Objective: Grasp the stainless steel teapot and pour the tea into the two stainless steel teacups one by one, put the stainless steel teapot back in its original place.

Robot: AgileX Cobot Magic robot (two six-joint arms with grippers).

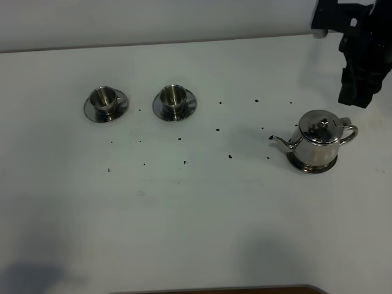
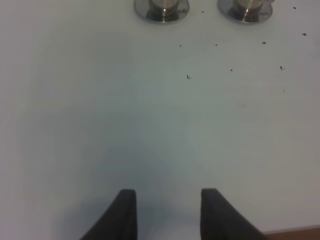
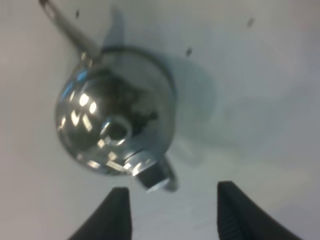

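The stainless steel teapot (image 1: pixel 318 139) stands on the right of the table on its round steel disc (image 1: pixel 311 166), the original place, with its spout (image 1: pixel 278 141) pointing left and its handle (image 1: pixel 349 131) to the right. My right gripper (image 3: pixel 172 212) hovers open above and behind it, the handle (image 3: pixel 159 176) just ahead of its empty fingers. The right arm (image 1: pixel 361 67) hangs at the far right. Two stainless steel teacups (image 1: pixel 103 98) (image 1: pixel 173 95) sit on saucers at the back left. My left gripper (image 2: pixel 167 212) is open over bare table, with both saucers (image 2: pixel 161 10) (image 2: pixel 245 11) far ahead.
Small dark specks (image 1: pixel 230 156) are scattered over the white table (image 1: pixel 196 214) between the cups and the teapot. The table's front edge (image 1: pixel 245 289) shows at the bottom, and a wall runs along the back.
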